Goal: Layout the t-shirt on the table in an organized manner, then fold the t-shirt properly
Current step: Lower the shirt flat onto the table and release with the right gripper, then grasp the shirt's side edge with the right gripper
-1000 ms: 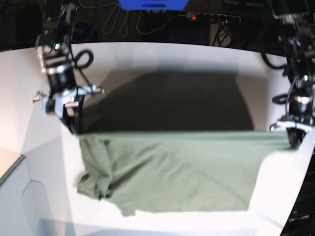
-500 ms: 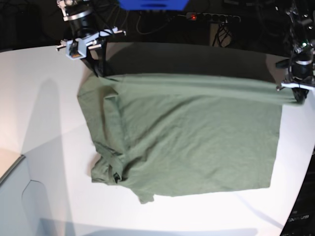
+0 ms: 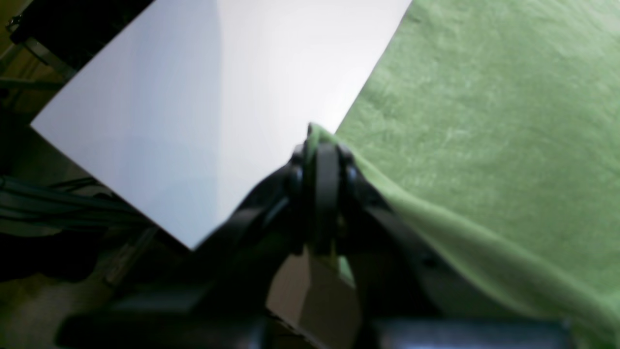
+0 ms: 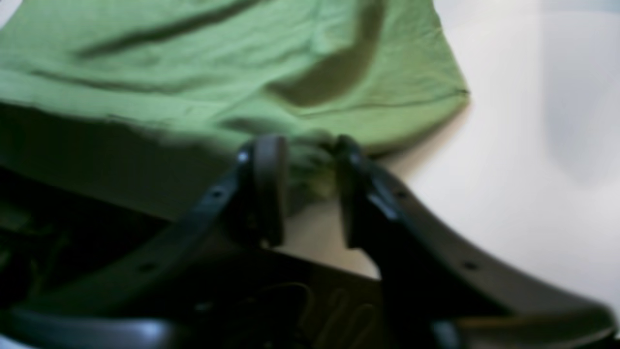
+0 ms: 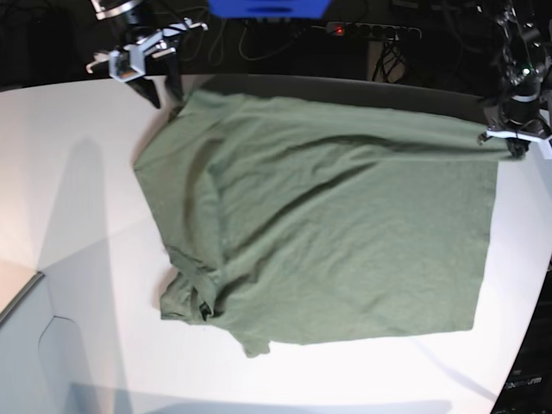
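The t-shirt (image 5: 328, 233) now lies spread over the worktop (image 5: 78, 224), where half a second ago its far edge hung taut between the 2 arms. The right pincer (image 4: 302, 186) has parted its jaws, with the cloth corner lying loose between and just ahead of them. The left pincer (image 3: 322, 167) is still pressed together on the other far corner. A bunched sleeve sits on the near side, well away from both pincers, so the layout probably needs more smoothing before folding.
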Controlling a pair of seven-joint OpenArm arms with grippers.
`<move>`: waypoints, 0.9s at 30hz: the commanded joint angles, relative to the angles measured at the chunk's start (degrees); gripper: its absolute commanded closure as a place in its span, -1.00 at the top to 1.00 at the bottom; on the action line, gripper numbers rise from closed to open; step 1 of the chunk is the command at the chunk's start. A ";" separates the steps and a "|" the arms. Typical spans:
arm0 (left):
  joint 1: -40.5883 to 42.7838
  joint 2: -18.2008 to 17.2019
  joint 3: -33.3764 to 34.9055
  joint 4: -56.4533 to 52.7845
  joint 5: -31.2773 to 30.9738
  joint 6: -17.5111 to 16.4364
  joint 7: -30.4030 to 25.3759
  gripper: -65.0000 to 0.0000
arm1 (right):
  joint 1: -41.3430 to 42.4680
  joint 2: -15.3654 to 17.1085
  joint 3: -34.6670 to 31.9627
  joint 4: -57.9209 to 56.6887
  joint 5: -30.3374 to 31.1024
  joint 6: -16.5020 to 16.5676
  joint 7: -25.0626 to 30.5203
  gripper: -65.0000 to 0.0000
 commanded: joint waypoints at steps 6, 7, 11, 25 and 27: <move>0.66 -0.45 -0.42 0.79 0.13 0.27 -1.55 -1.00 | 6.11 0.53 6.93 1.37 0.93 -0.55 1.42 -0.12; 0.66 0.08 -0.50 0.79 0.13 0.27 -1.55 -1.00 | 8.13 0.53 7.28 0.58 0.93 -0.55 0.01 -0.10; 0.66 0.87 -0.50 0.79 0.13 0.27 -1.55 -1.00 | 19.64 0.70 7.02 -2.76 0.84 -0.55 -10.89 0.03; 1.54 3.33 -0.50 1.23 0.31 0.27 -1.46 -1.00 | 52.44 0.88 -0.28 -31.95 0.84 -0.46 -28.65 0.11; 1.54 3.33 -0.50 1.23 0.48 0.27 -1.46 -1.00 | 54.99 0.88 -0.45 -35.99 0.84 -0.46 -28.65 0.11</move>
